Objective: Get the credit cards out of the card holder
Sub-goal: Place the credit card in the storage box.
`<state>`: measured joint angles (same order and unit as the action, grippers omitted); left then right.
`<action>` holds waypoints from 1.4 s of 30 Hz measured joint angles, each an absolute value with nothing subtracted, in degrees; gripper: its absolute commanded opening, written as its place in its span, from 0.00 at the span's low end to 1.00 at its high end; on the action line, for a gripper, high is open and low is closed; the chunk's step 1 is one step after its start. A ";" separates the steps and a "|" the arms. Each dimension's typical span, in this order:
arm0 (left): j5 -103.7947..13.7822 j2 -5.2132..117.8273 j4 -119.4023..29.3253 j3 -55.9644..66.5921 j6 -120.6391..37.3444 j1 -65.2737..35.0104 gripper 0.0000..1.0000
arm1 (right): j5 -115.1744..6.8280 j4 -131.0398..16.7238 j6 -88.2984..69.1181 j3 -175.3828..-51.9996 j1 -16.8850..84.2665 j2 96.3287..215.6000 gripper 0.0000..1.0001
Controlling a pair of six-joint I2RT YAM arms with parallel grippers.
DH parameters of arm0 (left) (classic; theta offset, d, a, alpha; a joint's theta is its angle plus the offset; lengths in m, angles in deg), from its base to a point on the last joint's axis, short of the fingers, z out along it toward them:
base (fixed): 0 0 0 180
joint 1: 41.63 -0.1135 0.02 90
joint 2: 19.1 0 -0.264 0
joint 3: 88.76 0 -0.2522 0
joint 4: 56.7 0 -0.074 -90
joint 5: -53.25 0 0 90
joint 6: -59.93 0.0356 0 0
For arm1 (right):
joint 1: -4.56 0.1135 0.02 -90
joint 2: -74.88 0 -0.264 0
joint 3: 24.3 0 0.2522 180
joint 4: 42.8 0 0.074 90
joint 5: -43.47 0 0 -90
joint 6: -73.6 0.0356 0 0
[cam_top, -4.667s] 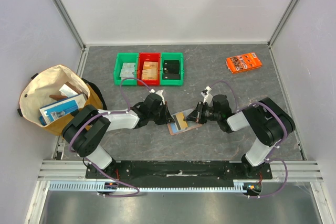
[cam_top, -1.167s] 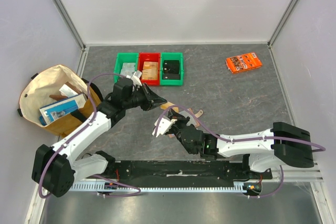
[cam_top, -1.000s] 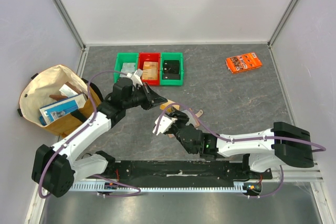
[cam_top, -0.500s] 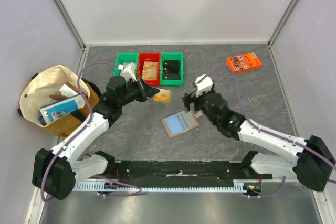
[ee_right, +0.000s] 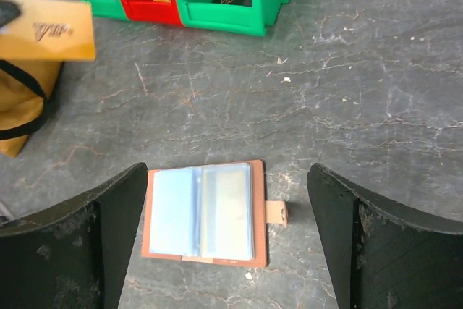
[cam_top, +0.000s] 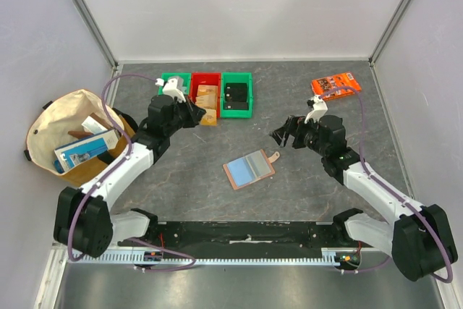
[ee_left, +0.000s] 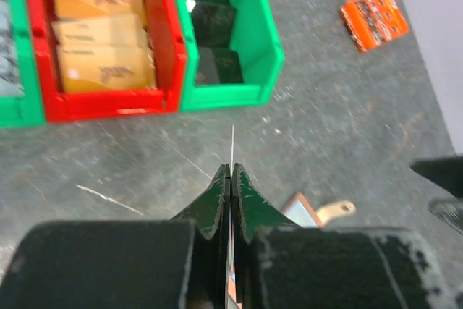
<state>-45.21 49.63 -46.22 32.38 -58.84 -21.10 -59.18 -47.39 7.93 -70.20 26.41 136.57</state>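
Card holder (cam_top: 248, 170) lies open and flat on the desk (cam_top: 195, 193), in the middle, btw the two arms. Its long side runs across the right wrist view, w/ the little tab (ee_right: 275, 213) poking out to the R side. In the top view that tab points at the right arm.

Right end effector (cam_top: 287, 134) is wide open and holds nothing. It hangs above the desk, a bit past the holder and to the R of it. Its camera looks right down on the blue and whitish panels (ee_right: 199, 211). So the R arm is the nearer one to the holder. Can't tell if more cards hide under those panels.

Left end effector (ee_left: 231, 179) is pinched shut on a tan card (cam_top: 208, 116), seen edge-on as a thin line in its own view. It is well apart from the holder, up by the red bin (cam_top: 205, 92), which has other tan cards (ee_left: 101, 48) in it. The bin is just ahead of the held card and a bit to the L. I think the card goes in there next, so the L arm needs a short reach fwd, then let go.
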 measured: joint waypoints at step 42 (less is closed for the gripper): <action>-50.39 91.57 -47.03 2.63 -52.09 -29.14 0.66 | -71.42 -44.42 8.83 -68.41 23.18 135.92 0.98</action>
<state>-50.39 91.57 -47.03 2.63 -52.09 -29.14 -71.42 -44.42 8.83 -68.41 23.18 135.92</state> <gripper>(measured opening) 0.595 0.982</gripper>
